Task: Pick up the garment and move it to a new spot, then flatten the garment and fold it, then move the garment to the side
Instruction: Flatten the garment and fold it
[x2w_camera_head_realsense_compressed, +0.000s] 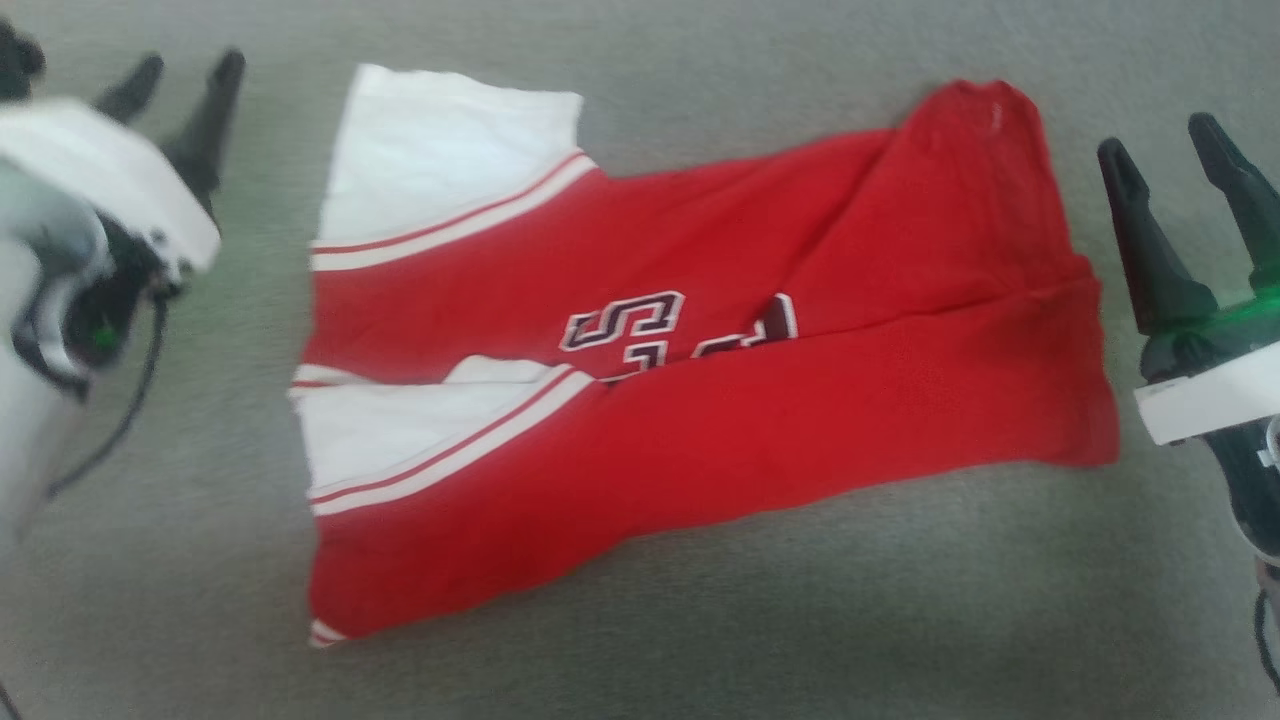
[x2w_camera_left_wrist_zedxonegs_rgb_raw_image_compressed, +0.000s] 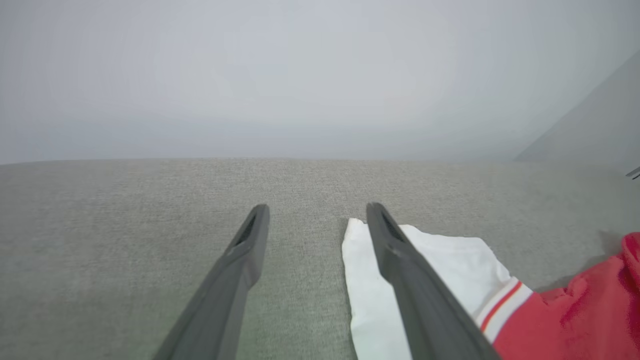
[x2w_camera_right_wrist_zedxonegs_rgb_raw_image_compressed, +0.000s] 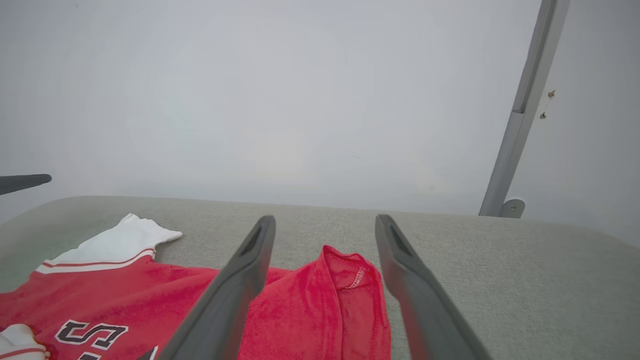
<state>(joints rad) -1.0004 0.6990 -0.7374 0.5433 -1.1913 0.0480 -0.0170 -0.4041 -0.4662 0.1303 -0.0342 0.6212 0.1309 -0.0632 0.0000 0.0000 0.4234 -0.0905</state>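
My garment (x2w_camera_head_realsense_compressed: 700, 400) lies folded lengthwise on the grey table (x2w_camera_head_realsense_compressed: 640, 660); left pincer (x2w_camera_head_realsense_compressed: 190, 65) at nine o'clock, right pincer (x2w_camera_head_realsense_compressed: 1155, 138) at three — both released, empty.

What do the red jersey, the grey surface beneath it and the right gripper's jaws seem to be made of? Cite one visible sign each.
Jersey: soft matte cloth, likely knit; it creases and folds limply.
Surface: matte woven-looking upholstery fabric; fine grainy weave shows.
Right gripper jaws: dark, smooth, probably moulded plastic or rubber; even dull sheen, hollowed tips.
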